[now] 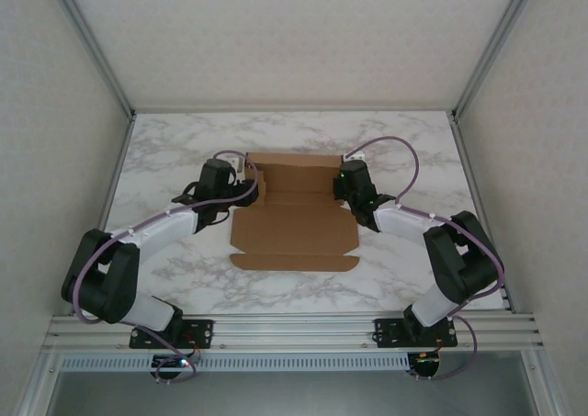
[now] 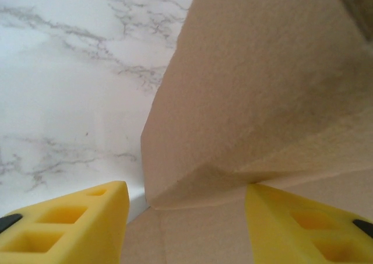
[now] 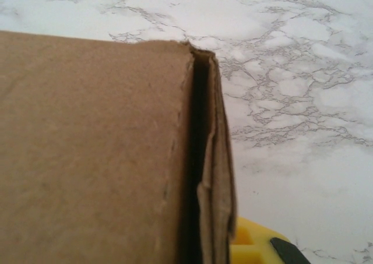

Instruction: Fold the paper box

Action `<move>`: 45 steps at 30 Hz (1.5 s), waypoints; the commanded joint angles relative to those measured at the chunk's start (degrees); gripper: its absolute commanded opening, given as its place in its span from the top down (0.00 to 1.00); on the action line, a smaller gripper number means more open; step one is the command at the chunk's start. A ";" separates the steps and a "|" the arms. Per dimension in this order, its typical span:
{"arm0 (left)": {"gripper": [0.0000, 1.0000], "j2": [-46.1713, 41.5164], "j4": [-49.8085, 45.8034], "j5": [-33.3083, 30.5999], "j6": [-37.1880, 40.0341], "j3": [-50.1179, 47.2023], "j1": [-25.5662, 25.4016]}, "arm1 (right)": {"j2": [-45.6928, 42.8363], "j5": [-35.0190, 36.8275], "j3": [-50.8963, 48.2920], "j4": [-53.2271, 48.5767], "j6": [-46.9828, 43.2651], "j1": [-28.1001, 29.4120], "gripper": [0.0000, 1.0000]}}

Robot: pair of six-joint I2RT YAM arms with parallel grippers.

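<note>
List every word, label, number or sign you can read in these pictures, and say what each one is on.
None: there is no readable text in these pictures.
paper box: plain brown cardboard, no print or label in the top view or in the close wrist views.
yellow fingers: no markings.
marble table: grey veining only.

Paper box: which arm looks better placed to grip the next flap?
Probably left. The left tool is open with a raised flap of the paper box between its fingers. The right tool is beside the far right wall; its grip is unclear.
</note>
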 commanded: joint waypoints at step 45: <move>0.93 14.53 10.37 -25.37 -0.83 1.92 -5.00 | -1.04 1.93 -1.60 -8.45 -0.61 4.73 1.00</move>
